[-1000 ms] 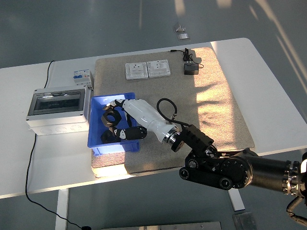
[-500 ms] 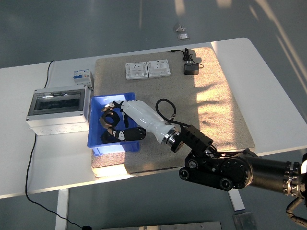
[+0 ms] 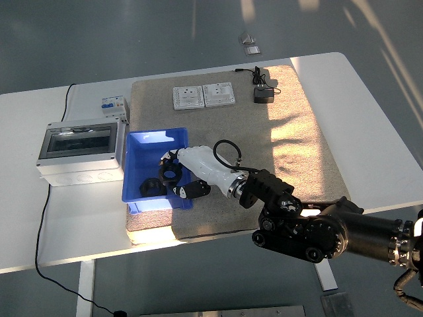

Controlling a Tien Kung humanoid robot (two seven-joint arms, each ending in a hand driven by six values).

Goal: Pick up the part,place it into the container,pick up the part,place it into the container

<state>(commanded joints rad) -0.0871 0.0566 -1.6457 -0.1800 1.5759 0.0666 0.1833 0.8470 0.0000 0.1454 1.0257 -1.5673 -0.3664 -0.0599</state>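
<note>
My right hand [image 3: 177,174] reaches in from the lower right over the right side of the blue bin [image 3: 141,142]. Its white fingers are curled around a black ring-shaped part [image 3: 170,173], held just above the bin floor near the right wall. A second black part [image 3: 151,188] lies on the bin floor at the front, left of the hand. The thumb [image 3: 192,189] rests over the bin's front right corner. The left arm does not show.
A grey electrical box [image 3: 79,153] with a clear lid stands left of the bin. Two white wall sockets [image 3: 203,96] and a black adapter [image 3: 263,96] with its cable lie at the back of the beige mat [image 3: 291,152]. A breaker [image 3: 114,107] sits behind the box.
My right hand has drawn back to the right and toward me from the middle of the bin, and the black ring has moved with it. The other black part now shows uncovered.
</note>
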